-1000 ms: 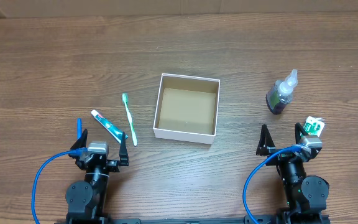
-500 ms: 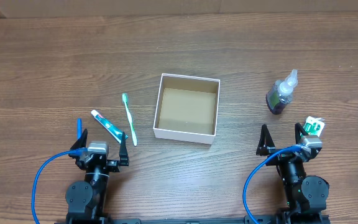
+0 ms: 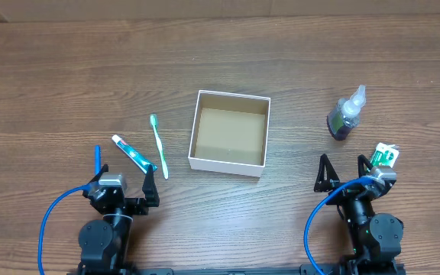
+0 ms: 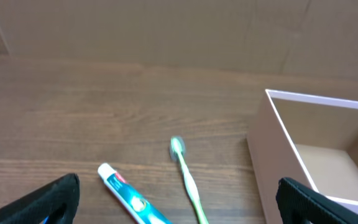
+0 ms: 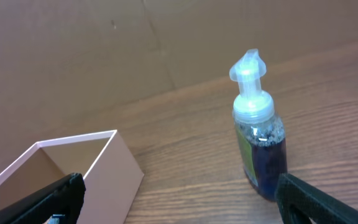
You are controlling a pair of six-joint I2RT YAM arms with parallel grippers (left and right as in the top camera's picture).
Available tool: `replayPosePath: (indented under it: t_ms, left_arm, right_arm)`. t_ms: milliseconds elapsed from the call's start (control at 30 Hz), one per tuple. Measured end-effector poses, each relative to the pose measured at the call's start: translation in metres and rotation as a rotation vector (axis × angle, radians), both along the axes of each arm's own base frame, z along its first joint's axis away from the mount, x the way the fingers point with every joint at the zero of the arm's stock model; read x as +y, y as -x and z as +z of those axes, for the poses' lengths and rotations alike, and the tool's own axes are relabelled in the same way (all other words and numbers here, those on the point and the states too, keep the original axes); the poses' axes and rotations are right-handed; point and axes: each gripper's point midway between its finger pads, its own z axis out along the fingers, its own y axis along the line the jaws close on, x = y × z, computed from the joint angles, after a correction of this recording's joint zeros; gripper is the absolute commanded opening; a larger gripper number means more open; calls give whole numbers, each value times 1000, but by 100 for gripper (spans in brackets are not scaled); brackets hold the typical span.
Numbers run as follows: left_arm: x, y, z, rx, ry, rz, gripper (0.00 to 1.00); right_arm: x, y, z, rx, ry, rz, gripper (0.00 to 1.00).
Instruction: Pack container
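The container [image 3: 228, 165] is a square white box with a bare brown inside, at the table's middle. It also shows in the left wrist view [image 4: 271, 165] and the right wrist view [image 5: 107, 180]. A green toothbrush [image 3: 158, 145] [image 4: 188, 180] and a toothpaste tube [image 3: 132, 154] [image 4: 132, 199] lie left of it. A clear pump bottle of dark liquid [image 3: 346, 116] [image 5: 260, 143] stands to its right. My left gripper [image 3: 124, 174] [image 4: 179, 208] is open and empty, just in front of the toothpaste. My right gripper [image 3: 345, 173] [image 5: 179, 199] is open and empty, in front of the bottle.
A small green and white packet [image 3: 385, 155] lies beside my right gripper's outer finger. A cardboard wall stands behind the wooden table [image 3: 67, 76]. Blue cables loop from both arm bases at the front edge.
My left gripper has shifted slightly left and back toward the front edge. The right gripper has barely moved. No object has moved.
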Motion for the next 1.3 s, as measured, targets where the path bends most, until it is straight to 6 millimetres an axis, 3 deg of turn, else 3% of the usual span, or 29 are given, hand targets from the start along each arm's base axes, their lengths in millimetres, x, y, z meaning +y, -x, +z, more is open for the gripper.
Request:
replayPosePath:
  t_ms: [67, 200, 300, 533, 733, 833, 900, 1000, 1100, 1200, 1300]
  left_arm:
    - [0, 7, 18, 3, 10, 1, 100]
    - [1, 25, 80, -32, 23, 3, 100]
    - [2, 32, 99, 59, 26, 5, 100]
    - [-5, 19, 92, 453, 20, -17, 100]
    - [-12, 12, 93, 860, 28, -40, 100]
    - [-13, -6, 92, 934, 27, -39, 100]
    - [-15, -16, 81, 987, 32, -46, 100]
    - [-19, -25, 69, 1032, 44, -60, 99]
    - [-24, -50, 53, 1047, 57, -76, 88]
    - [-30, -66, 35, 1083, 50, -92, 48]
    - [-34, -74, 1, 1196, 42, -100, 28]
  right_arm:
    - [0, 4, 7, 21, -3, -1, 100]
    - [-2, 14, 54, -9, -7, -10, 100]
    - [-3, 15, 76, 53, -4, -17, 100]
    - [-4, -5, 74, 418, 11, -23, 100]
    - [-21, -31, 67, 810, 1, -86, 100]
    - [-32, -53, 82, 871, -11, -120, 100]
    - [-37, -68, 94, 859, -12, -132, 100]
    - [-38, -71, 94, 859, -2, -131, 100]
    - [-38, -72, 95, 851, 28, -115, 100]
    - [-38, -72, 95, 851, 41, -108, 100]
    - [-38, -72, 95, 850, 49, -104, 100]
